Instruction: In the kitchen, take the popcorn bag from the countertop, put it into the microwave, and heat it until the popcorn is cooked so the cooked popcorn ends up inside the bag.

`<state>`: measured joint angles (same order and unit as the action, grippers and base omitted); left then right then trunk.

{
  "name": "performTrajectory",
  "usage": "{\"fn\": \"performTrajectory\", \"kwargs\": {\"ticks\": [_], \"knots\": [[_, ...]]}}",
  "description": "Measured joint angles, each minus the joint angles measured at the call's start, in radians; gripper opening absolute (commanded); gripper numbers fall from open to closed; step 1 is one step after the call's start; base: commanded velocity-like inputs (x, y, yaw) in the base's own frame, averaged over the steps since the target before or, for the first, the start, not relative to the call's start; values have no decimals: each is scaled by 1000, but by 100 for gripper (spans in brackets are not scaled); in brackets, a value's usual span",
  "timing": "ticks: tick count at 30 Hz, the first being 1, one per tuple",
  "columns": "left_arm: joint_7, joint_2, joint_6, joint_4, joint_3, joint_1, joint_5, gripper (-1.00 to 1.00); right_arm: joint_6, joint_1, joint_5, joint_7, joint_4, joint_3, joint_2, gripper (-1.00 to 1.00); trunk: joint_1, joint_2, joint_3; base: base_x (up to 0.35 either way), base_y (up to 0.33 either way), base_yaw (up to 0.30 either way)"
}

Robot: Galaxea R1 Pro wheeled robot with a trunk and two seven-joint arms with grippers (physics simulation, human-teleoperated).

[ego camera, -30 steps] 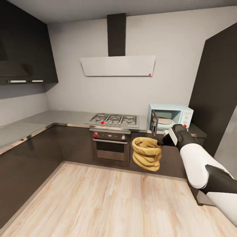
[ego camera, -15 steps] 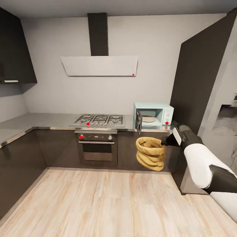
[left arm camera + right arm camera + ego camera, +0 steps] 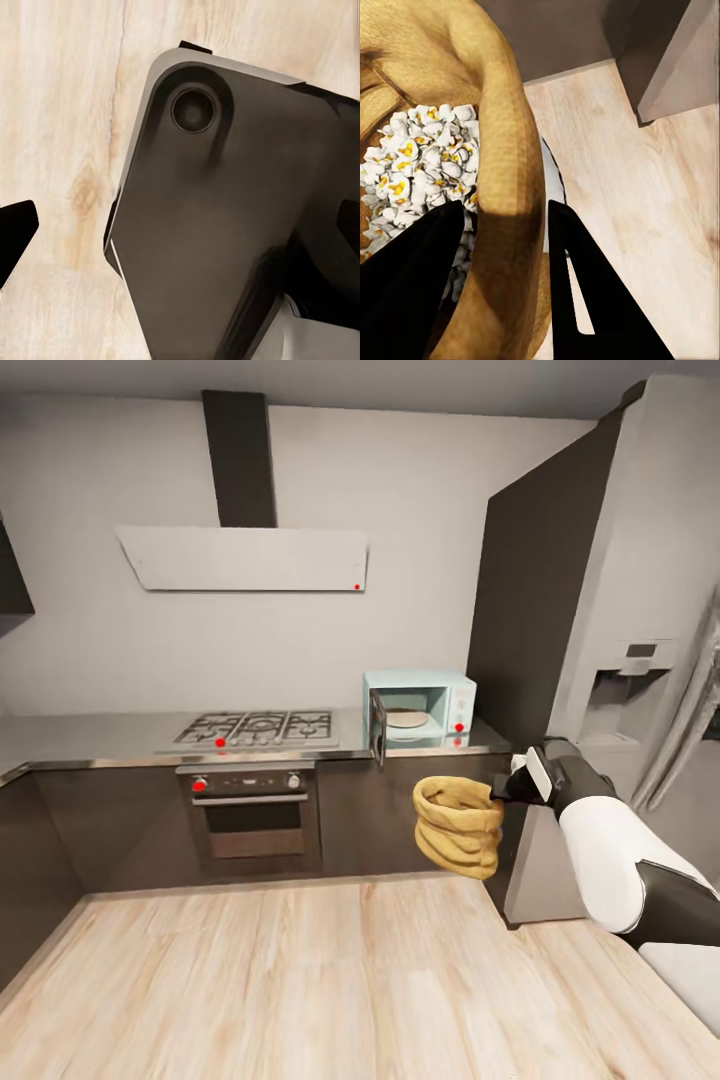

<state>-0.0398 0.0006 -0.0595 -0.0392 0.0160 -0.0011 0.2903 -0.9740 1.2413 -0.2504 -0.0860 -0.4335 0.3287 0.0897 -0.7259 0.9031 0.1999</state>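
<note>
the right gripper (image 3: 503, 788) pinches the rim of the popcorn bag (image 3: 458, 826), carried in the air in front of the dark cabinets, below the open microwave (image 3: 420, 710) on the countertop (image 3: 100, 738). right wrist: fingers (image 3: 585, 292) straddle the bag wall (image 3: 506, 187), popcorn (image 3: 424, 161) inside. left wrist: wood floor (image 3: 67, 112); i cannot tell the left claw's state.

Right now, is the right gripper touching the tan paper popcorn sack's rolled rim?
Touching. The right wrist view shows the right gripper astride the tan paper popcorn sack, one black finger inside against the wall, the other outside.
</note>
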Motion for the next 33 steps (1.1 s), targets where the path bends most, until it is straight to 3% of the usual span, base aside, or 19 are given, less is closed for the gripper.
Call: {"fn": "performTrajectory", "kwargs": {"ticks": [33], "knots": [[0, -2, 1, 0, -3, 0, -10, 100, 2, 0, -8, 0, -25, -1, 0, -100, 0, 0, 0, 287, -106, -14]]}}
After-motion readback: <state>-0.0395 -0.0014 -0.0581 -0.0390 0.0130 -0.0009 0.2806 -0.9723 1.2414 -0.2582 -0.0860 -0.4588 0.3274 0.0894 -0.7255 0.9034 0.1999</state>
